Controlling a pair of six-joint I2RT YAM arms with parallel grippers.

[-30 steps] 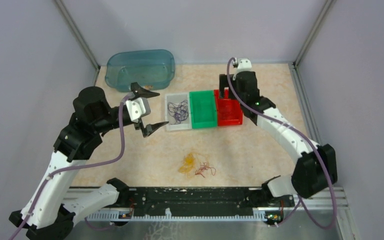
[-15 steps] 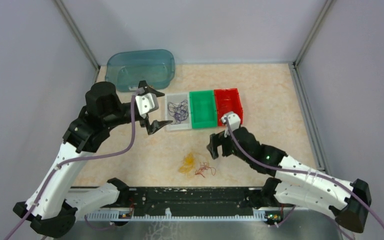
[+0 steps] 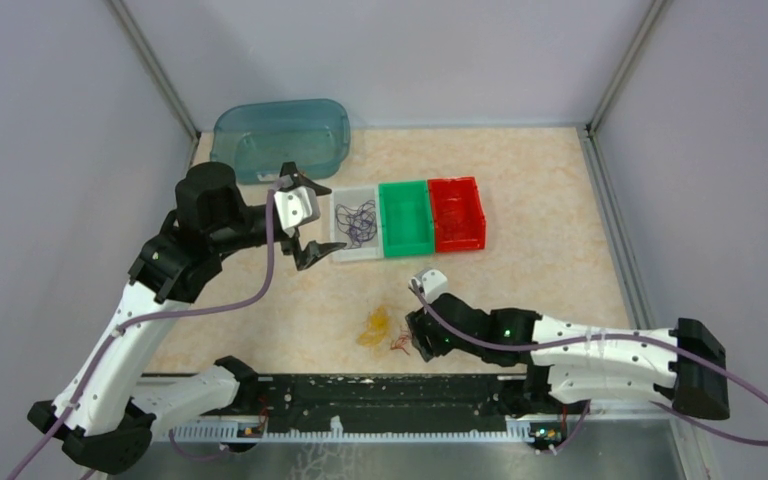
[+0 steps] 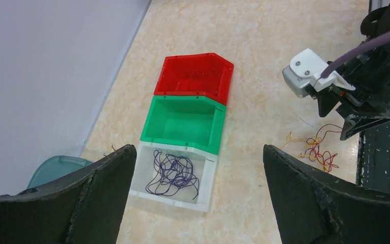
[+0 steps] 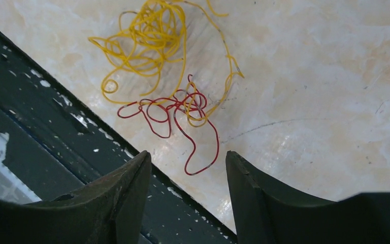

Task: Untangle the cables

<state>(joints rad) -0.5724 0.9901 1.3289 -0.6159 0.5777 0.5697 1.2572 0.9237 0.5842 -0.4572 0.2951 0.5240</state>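
Top view: left gripper (image 3: 310,218) spread wide beside white bin (image 3: 355,256); right gripper (image 3: 417,341) partly hides red cable (image 3: 400,345). Left wrist: purple cable (image 4: 172,173) lies in that bin. Right wrist: jaws apart above red and yellow cable (image 5: 147,46), entangled at near edge.

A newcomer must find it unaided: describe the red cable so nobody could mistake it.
Start at the black rail along the table's near edge; just beyond its middle lie two small wire clumps. The red cable is the one nearer the rail, thin and curly, hooked into the yellow cable. Another red wire lies in the red bin; the purple cable sits in the white bin.
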